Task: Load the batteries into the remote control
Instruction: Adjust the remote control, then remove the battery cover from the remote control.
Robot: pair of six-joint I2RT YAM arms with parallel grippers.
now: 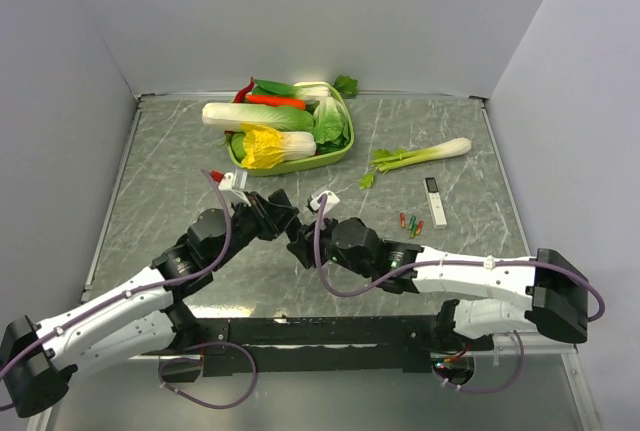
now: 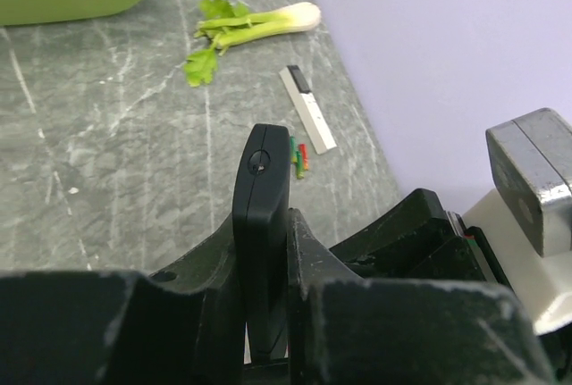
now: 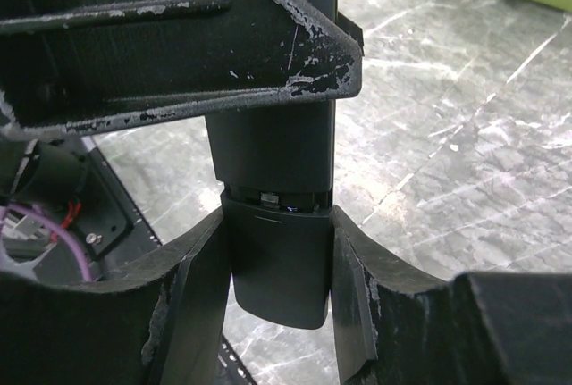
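Both grippers hold the black remote control (image 1: 291, 230) in the air between them, above the table's near middle. My left gripper (image 2: 259, 264) is shut across the remote control's (image 2: 261, 197) thin faces. My right gripper (image 3: 279, 233) is shut on the sides of the remote's end section (image 3: 279, 282). A narrow seam shows where that section meets the body (image 3: 273, 148). The left gripper's fingers (image 3: 179, 46) cross the top of the right wrist view. The batteries (image 1: 410, 222), red and green, lie on the table to the right. They also show in the left wrist view as batteries (image 2: 299, 157).
A slim white device (image 1: 436, 201) with a dark end lies beside the batteries, with a celery stalk (image 1: 420, 156) behind it. A green tray (image 1: 290, 165) of vegetables stands at the back centre. Grey walls close in the table.
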